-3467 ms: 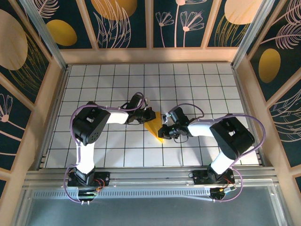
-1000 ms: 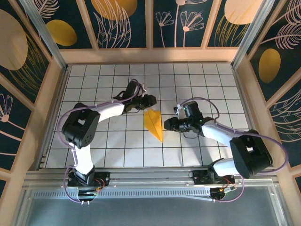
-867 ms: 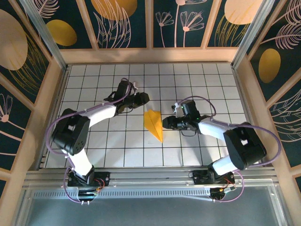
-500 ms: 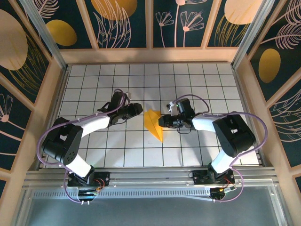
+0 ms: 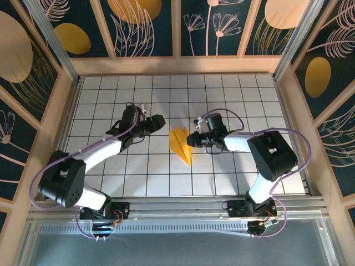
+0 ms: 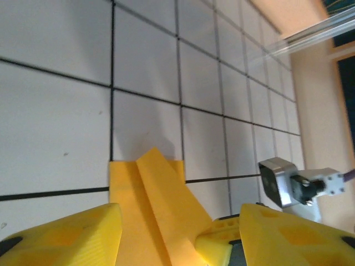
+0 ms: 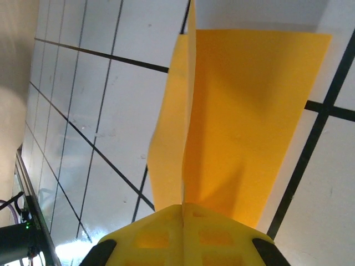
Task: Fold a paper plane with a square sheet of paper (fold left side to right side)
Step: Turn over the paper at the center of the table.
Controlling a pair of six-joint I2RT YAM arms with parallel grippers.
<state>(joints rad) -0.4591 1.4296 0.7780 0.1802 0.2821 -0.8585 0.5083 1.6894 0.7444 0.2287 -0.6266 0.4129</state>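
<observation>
The square sheet of paper lies folded as a narrow orange-yellow pointed dart, the paper plane [image 5: 180, 145], at the middle of the white grid table, its tip toward the arms. My right gripper [image 5: 193, 138] is at its right edge. In the right wrist view the right gripper [image 7: 183, 208] is shut on an upright fold of the plane [image 7: 249, 111]. My left gripper [image 5: 157, 123] hovers to the left of the plane, apart from it. In the left wrist view the left gripper [image 6: 180, 213] is open, with the plane [image 6: 147, 194] lying beyond its yellow fingers [image 6: 61, 238].
The gridded table [image 5: 111, 94] is boxed in by wooden walls at left [image 5: 58, 122], right [image 5: 294, 122] and back. An aluminium rail [image 5: 177, 208] runs along the near edge. The right wrist's grey camera box [image 6: 283, 180] shows past the plane.
The left gripper has drawn back to the left, away from the plane, and opened wider. The right gripper moved in to the plane's right side and shut on its raised fold.
</observation>
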